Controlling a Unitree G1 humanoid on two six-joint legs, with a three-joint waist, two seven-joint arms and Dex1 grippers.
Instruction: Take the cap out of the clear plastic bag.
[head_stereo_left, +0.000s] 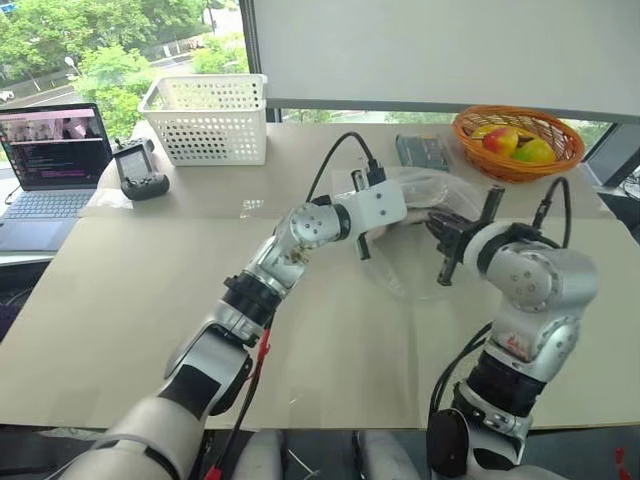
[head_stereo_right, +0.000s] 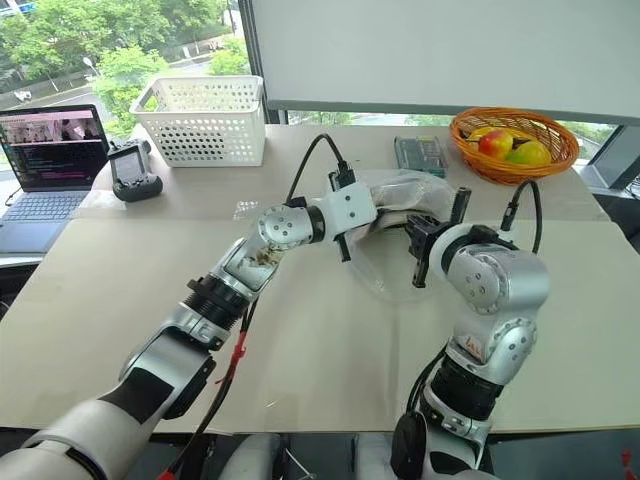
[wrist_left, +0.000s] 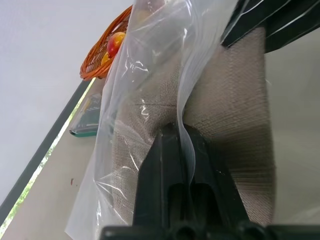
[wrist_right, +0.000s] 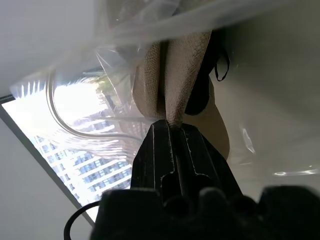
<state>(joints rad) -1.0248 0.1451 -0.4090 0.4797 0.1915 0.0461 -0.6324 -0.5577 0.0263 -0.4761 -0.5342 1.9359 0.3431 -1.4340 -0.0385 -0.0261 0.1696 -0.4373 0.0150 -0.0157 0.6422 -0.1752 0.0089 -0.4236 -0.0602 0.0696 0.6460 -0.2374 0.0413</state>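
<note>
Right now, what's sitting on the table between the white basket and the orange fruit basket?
A flat dark green thing lies between the white basket and the fruit basket, nearer the fruit, as the right eye view shows.

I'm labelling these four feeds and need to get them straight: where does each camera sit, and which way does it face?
Left eye: on the head, looking forward and down at the table; both arms show.
Right eye: beside it, same scene, including the fruit basket.
Left wrist: on the left arm, looking along the left hand, shut on the clear plastic bag with the cap behind.
Right wrist: on the right arm, looking along the right hand, shut on the cap.
Shared: both wrist views show cap and bag.
</note>
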